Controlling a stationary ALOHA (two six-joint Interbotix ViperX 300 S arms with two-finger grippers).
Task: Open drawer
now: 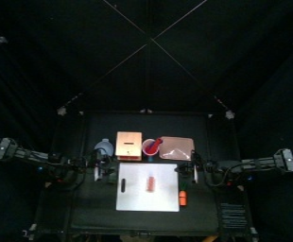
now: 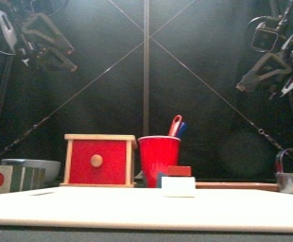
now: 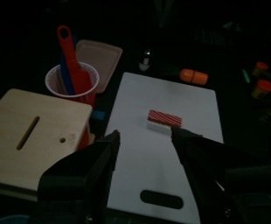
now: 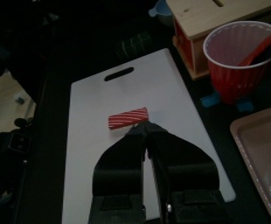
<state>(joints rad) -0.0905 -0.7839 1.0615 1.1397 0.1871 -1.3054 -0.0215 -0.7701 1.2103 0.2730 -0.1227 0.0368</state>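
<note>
From high above, you can see the drawer at the back of the tabletop, on the left side. The red cup stands just beside it, and a pinkish tray lies past the cup. The white board lies in front of them, in the middle, with a small red block on it. Your two arms come in from the sides, with nothing in them.

From the front, the drawer shows you its red face and round knob. The knob points toward the front, so I think you must pull that way. Both arms hang high, well away from it.

From the left wrist, the left gripper hangs to the left of the white board, and its jaws are wide apart. That looks ready to close on something. The drawer sits off to one side, next to the cup.

From the right wrist, the right gripper has its jaws together, holding nothing. Their tips point at the red striped block. The drawer is well apart, past the cup. It is still shut, I think.
</note>
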